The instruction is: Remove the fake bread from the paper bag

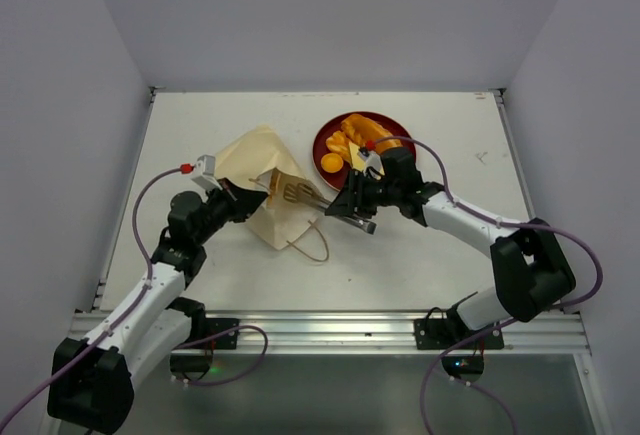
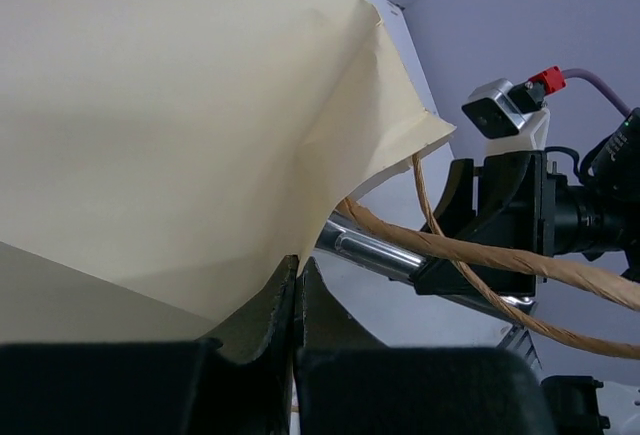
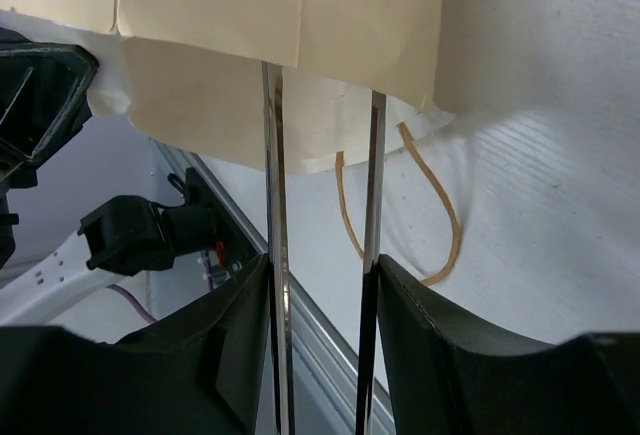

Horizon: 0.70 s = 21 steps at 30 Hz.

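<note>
The cream paper bag (image 1: 258, 170) lies on its side, its mouth toward the right. My left gripper (image 1: 238, 195) is shut on the bag's edge (image 2: 180, 105), jaws pinched together on the paper (image 2: 298, 270). My right gripper (image 1: 352, 210) is part open around metal tongs (image 1: 312, 195), whose slotted head sits at the bag's mouth. In the right wrist view the two tong arms (image 3: 273, 205) stand apart between my fingers (image 3: 320, 285) and run under the bag (image 3: 280, 15), tips hidden. Fake bread lies on the red plate (image 1: 328, 133): an orange roll (image 1: 375, 135), a round orange bun (image 1: 332, 163), a pale yellow slice (image 1: 356, 155).
The bag's brown cord handle (image 1: 316, 245) loops out on the white table (image 1: 420, 255) in front of the bag. The other cord (image 2: 480, 255) hangs over the tongs. Grey walls close in the table on three sides, with a metal rail (image 1: 330, 330) along the near edge.
</note>
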Each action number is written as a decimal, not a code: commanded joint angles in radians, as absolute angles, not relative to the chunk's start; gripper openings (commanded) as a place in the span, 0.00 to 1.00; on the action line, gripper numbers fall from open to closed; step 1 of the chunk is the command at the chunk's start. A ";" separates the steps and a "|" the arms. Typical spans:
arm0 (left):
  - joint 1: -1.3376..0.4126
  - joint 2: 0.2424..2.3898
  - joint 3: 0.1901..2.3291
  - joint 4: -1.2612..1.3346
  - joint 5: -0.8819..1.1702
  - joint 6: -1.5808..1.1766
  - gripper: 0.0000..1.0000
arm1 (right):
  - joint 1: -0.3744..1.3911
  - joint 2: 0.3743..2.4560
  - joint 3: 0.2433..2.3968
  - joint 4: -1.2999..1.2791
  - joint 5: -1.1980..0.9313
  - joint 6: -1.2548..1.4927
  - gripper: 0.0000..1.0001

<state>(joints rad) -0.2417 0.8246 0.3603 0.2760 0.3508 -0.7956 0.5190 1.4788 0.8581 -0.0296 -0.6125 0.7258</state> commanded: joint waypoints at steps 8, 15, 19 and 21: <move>-0.353 0.936 0.432 0.367 0.193 -0.780 0.00 | 0.525 1.440 0.957 -0.121 -0.630 0.652 0.48; -0.360 0.878 0.502 0.152 0.124 -0.640 0.28 | 0.518 1.419 0.934 -0.149 -0.621 0.617 0.48; -0.359 0.816 0.538 0.037 0.123 -0.577 0.58 | 0.518 1.422 0.884 -0.083 -0.626 0.632 0.48; -0.359 0.779 0.557 -0.044 0.127 -0.543 0.67 | 0.518 1.419 0.871 -0.051 -0.635 0.646 0.49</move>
